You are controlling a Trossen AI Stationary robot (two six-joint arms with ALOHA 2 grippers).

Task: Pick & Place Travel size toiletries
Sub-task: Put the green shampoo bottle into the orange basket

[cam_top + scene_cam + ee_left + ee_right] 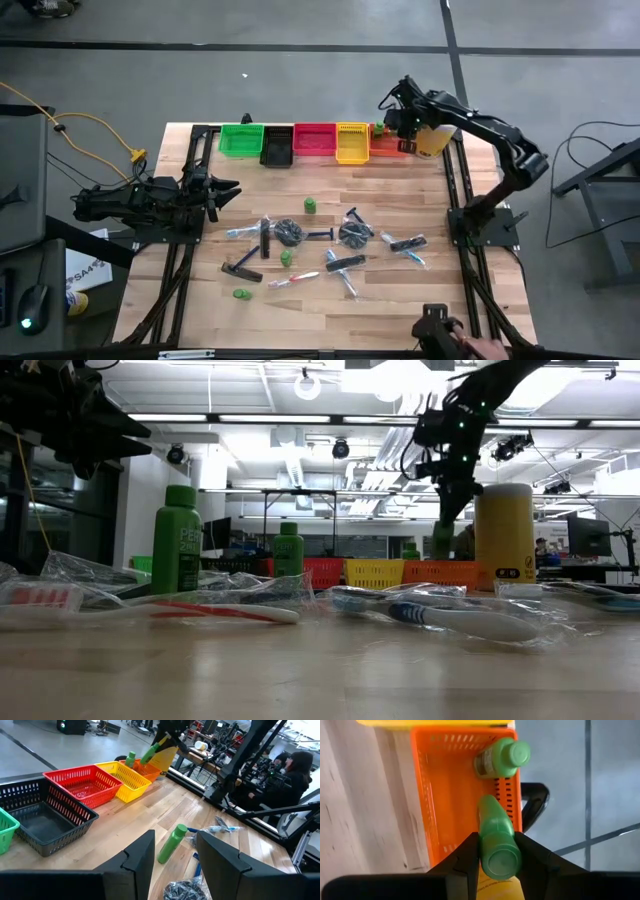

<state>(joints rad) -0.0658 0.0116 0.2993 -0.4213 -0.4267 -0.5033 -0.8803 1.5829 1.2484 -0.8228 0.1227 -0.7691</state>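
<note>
Orange plastic marks the end bin [455,795] of the row of five set along the table's far edge [320,160], with the large yellow cylinder [435,138] just beside it at the far right corner. Above that bin the right gripper [499,851] is held, its fingers clamped on a little green bottle [496,837] that is carried between them, cap end toward the wrist camera. A second green bottle [501,758] is seen upright inside the same bin, at its far end. Bare wood is left between the bin row and the scattered toiletries [325,245] in the middle of the table, and wide strips are free along the near edge. The left gripper [228,190] is parked at the left edge, fingers apart and holding nothing, with another green bottle [172,843] standing upright just ahead of it. Combs and wrapped toothbrushes [445,618] are spread across the middle of the table.
</note>
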